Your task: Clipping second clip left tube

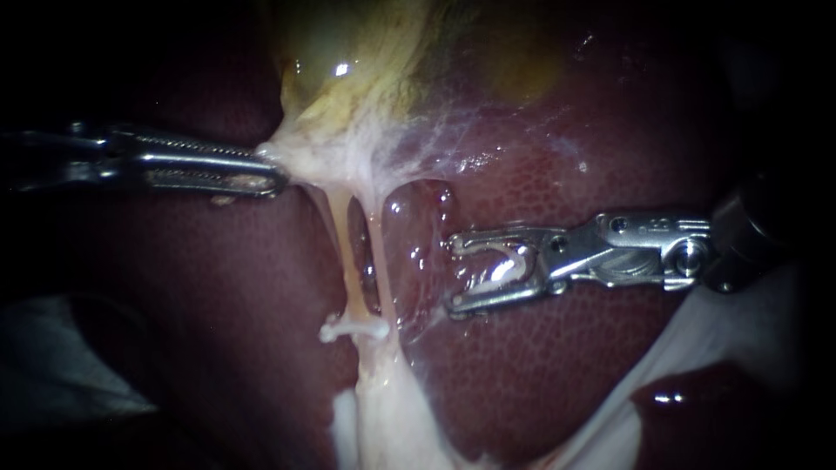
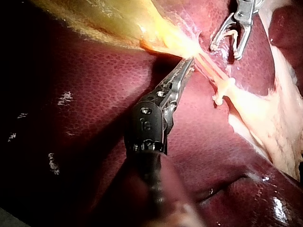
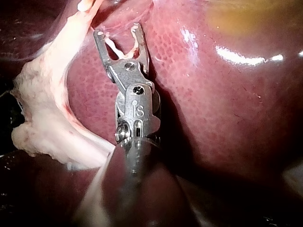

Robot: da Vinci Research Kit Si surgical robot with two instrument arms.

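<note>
Two pale tubes run down from the gallbladder (image 1: 366, 52): the left tube (image 1: 342, 252) and the right tube (image 1: 380, 261). A white clip (image 1: 353, 329) sits across the left tube low down, also visible as the clip (image 2: 222, 90) in the left wrist view. My left instrument (image 1: 277, 178) is shut on the white tissue at the gallbladder's neck, just above the tubes. My right instrument (image 1: 453, 274) lies to the right of both tubes, apart from them. Its jaws stand wide apart and hold an open white clip (image 1: 501, 265) between them, which also shows as the loaded clip (image 3: 113, 47) in the right wrist view.
Dark red liver (image 1: 566, 365) lies all around and under the tubes. A band of white tissue (image 1: 697, 348) crosses the lower right, and thick pale tissue (image 1: 392, 418) spreads below the clip on the left tube. Thin webbing (image 1: 435, 130) fans out from the gallbladder's neck.
</note>
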